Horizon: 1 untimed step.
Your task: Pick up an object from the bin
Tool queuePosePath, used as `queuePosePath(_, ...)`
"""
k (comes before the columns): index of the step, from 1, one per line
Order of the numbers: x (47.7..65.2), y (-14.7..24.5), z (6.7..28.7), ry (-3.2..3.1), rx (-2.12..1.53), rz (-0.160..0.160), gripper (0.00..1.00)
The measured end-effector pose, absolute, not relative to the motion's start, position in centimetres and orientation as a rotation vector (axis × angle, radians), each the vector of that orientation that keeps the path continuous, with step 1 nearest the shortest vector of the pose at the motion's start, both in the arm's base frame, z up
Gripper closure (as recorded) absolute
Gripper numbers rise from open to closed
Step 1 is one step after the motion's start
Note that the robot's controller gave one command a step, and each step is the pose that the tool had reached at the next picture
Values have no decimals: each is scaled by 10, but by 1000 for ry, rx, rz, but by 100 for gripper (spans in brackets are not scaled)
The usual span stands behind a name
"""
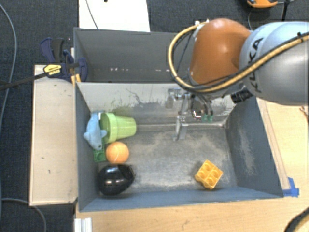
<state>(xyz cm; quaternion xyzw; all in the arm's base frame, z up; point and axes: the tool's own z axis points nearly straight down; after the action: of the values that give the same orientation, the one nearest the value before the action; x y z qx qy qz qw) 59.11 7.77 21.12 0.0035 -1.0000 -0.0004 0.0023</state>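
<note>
Overhead, metal end effector [182,127], grip unclear, over scuffed grey bin [120,57], ridged yellow block [208,174] apart.

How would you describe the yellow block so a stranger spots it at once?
Look in the grey bin, front right of its floor. A block lies alone, apart from the green cup, orange ball and black lump at the left. Only it is yellow and dimpled.

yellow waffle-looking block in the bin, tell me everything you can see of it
The yellow block is a squarish slab that looks like moulded plastic, its top face pressed into a grid of dimples like a waffle. It lies turned corner-forward on the bin floor, near the front wall and right of middle. Only the floor touches it; nothing else lies close by.
</note>
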Motion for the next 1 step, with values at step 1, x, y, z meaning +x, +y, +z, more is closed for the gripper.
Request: queuePosePath(1,592,77,216,-3145,9,-2,0)
